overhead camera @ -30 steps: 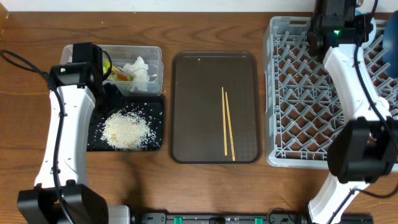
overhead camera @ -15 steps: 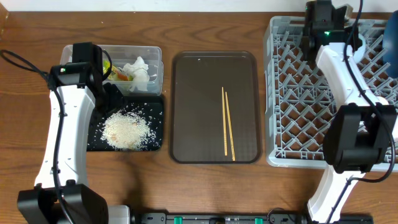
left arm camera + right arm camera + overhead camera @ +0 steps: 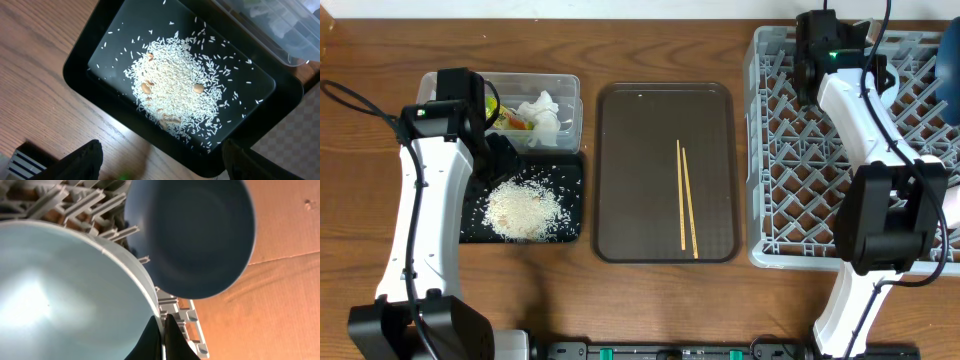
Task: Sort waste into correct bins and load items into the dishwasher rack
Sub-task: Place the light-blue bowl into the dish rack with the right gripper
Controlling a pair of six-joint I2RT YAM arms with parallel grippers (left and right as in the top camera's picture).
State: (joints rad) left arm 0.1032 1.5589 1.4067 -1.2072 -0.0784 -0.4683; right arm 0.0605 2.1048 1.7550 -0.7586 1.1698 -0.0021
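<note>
Lowered at the far edge of the dishwasher rack [image 3: 790,180] since a second ago: right gripper [image 3: 161,337], tips pressed together, just beside the rim of the light blue bowl [image 3: 60,290], dark blue plate [image 3: 195,235] beyond it. Left gripper [image 3: 162,162] unmoved, spread wide above rice [image 3: 175,95] in the black tray [image 3: 107,50]. Chopsticks [image 3: 680,195] lying on the brown serving tray [image 3: 630,170].

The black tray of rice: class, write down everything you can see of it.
The black tray is shallow, rectangular, seemingly glossy plastic. It lies flat on the wooden table, a clear container along its far side, the brown serving tray to its right. White rice with a few tan bits is heaped in its middle; stray grains lie around the heap.
</note>
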